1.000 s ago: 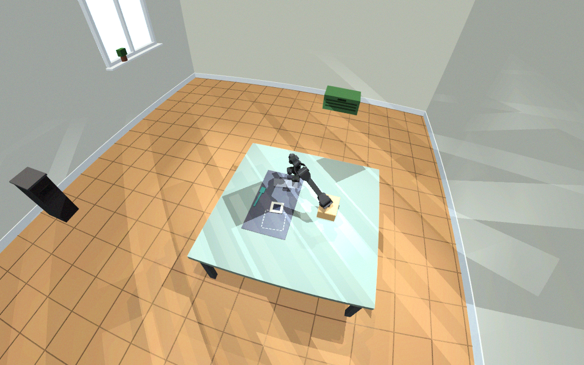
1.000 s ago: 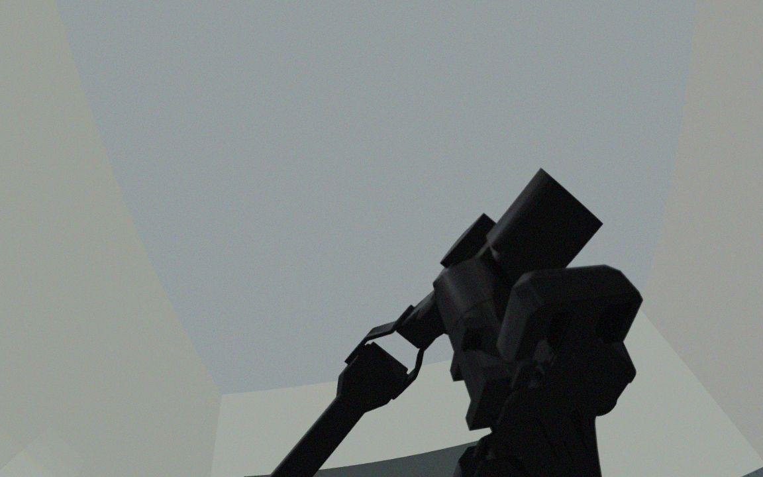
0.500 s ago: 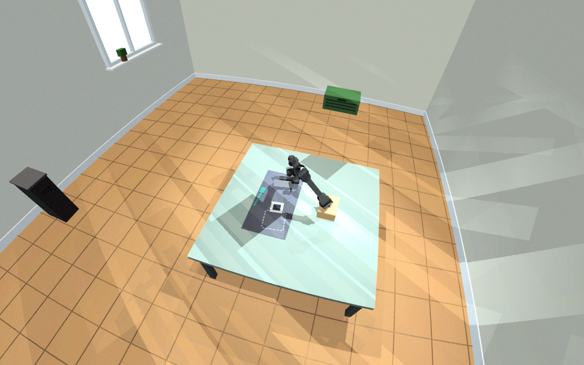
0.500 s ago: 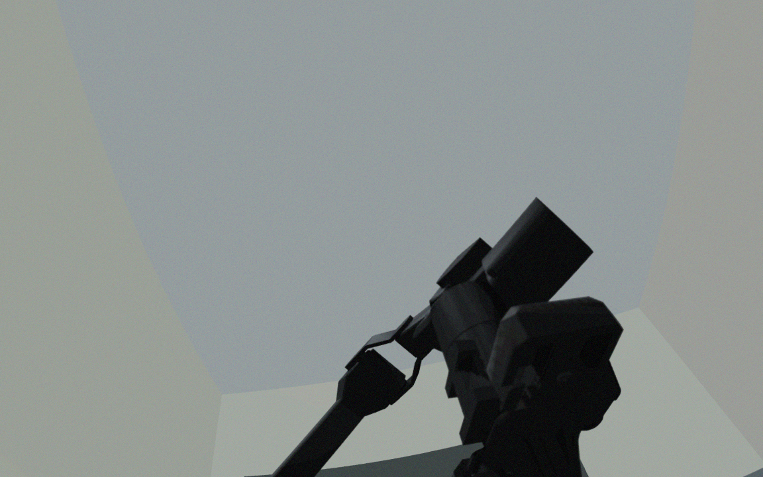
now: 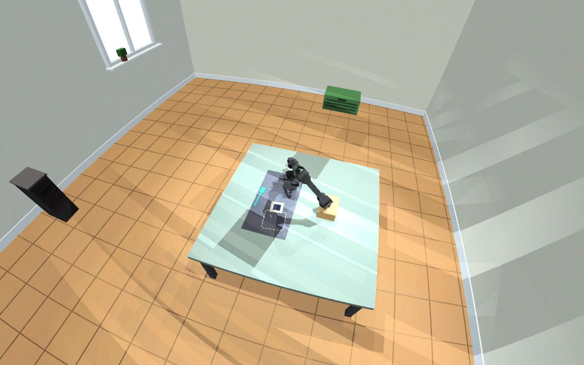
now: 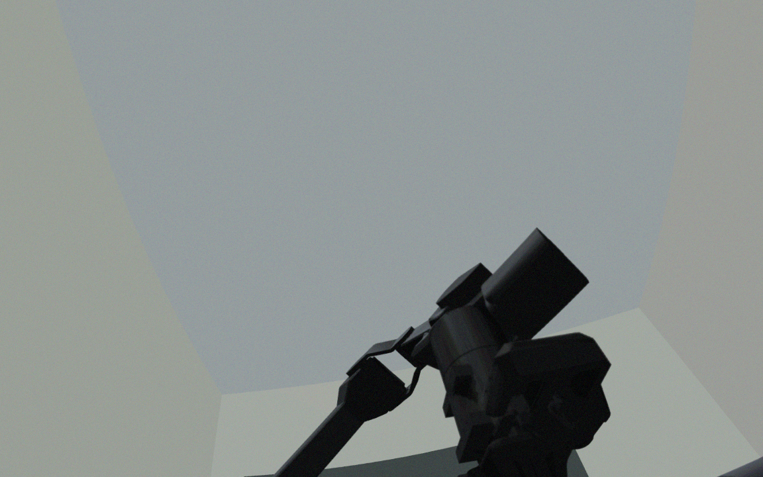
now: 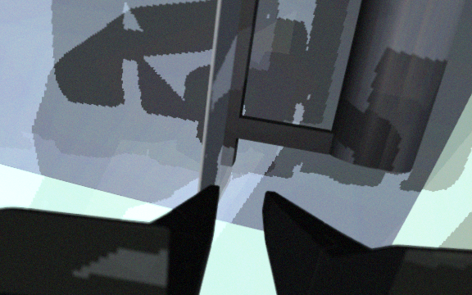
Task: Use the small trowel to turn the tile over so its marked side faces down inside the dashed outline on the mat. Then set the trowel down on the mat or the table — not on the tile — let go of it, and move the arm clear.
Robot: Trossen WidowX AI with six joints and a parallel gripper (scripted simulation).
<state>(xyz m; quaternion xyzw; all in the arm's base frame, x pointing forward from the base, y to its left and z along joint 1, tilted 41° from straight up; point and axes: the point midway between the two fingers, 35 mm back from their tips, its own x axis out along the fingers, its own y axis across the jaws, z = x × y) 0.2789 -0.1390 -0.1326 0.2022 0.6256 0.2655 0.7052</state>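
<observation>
In the wrist view a dark trowel stands on edge on the mat, with its thin upright blade (image 7: pixel 224 82) seen edge-on and its round dark handle (image 7: pixel 396 102) joined by a crossbar. My gripper (image 7: pixel 241 197) has its fingers a little apart with nothing between them. The left fingertip overlaps the blade's near end in that view; I cannot tell if they touch. In the top view the arm partly hides the trowel at the mat's back. The white tile (image 5: pixel 277 207) lies flat with its dark square up, at the back edge of the dashed outline (image 5: pixel 272 228).
The dark mat (image 5: pixel 251 222) lies on the pale green table (image 5: pixel 330 267). A cyan long-handled flat tool (image 5: pixel 257 197) lies near the mat's left edge. The arm's base stands by a tan block (image 5: pixel 327 214) right of the mat. Shadows cross the mat's back end.
</observation>
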